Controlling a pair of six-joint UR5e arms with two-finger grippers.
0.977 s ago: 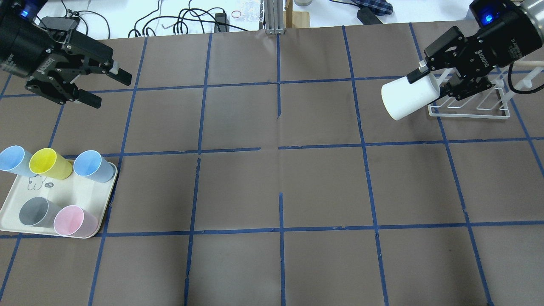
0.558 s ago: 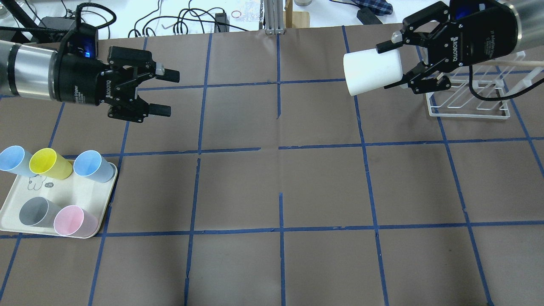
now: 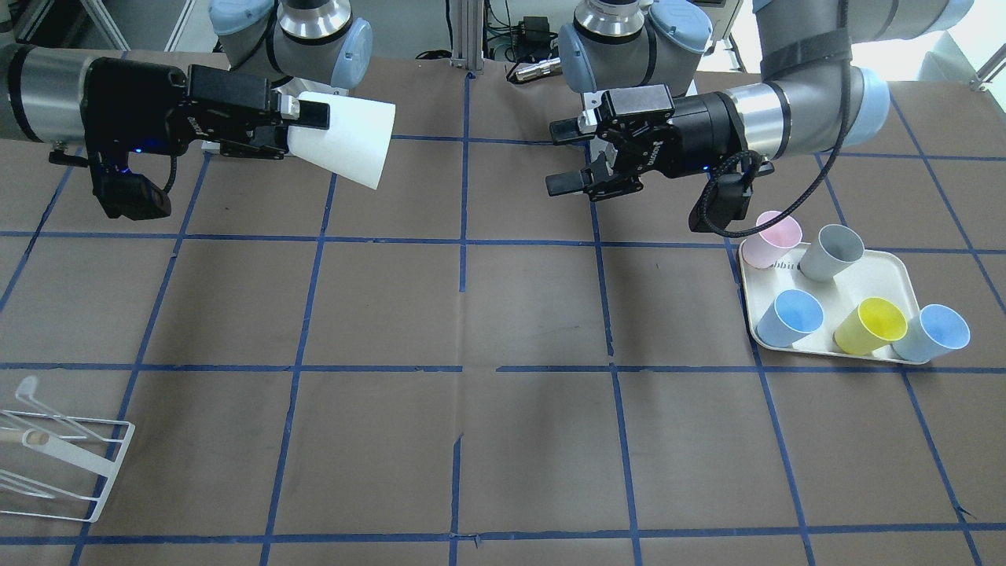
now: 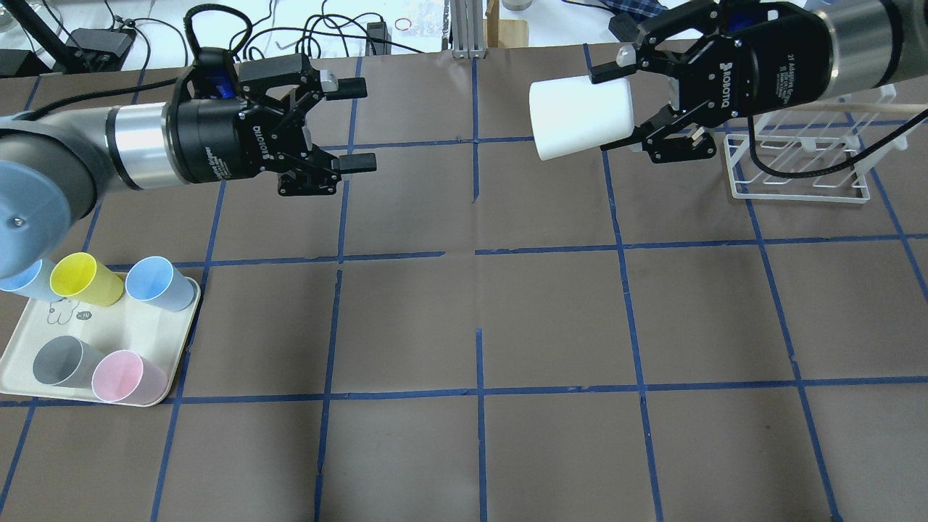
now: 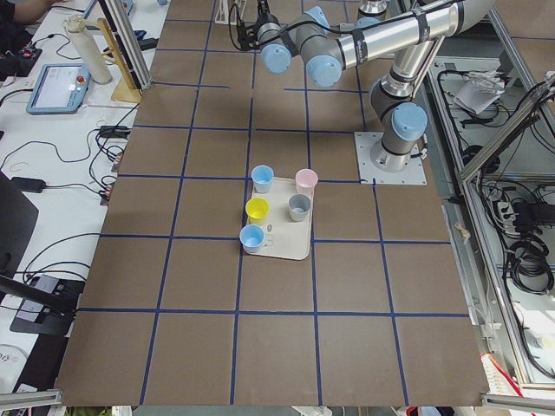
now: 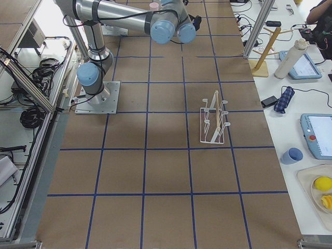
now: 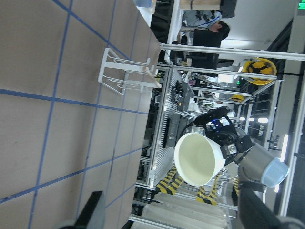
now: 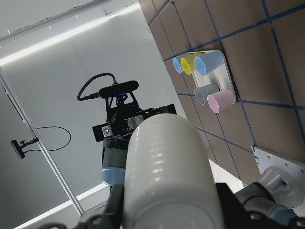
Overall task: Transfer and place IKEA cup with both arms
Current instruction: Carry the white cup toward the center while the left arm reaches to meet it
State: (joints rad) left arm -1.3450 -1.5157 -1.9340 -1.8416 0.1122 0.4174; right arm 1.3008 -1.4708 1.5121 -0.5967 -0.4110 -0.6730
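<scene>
Brown table (image 4: 478,312) with a blue tape grid. A white bench (image 6: 311,98) runs beyond its far edge. White wire rack (image 4: 797,197) on the robot's right, tray (image 4: 116,322) of coloured cups (image 4: 148,279) on its left.

Right gripper (image 4: 610,107) is clamped on the base of the cream cup (image 4: 573,119), which is held sideways in the air over the far squares, mouth toward the left gripper (image 4: 359,125). Left jaws stand apart, well clear of the cup.

Only the left wrist view looks into the cup's mouth, with a person (image 7: 209,36) behind. The overhead view shows only its side.
</scene>
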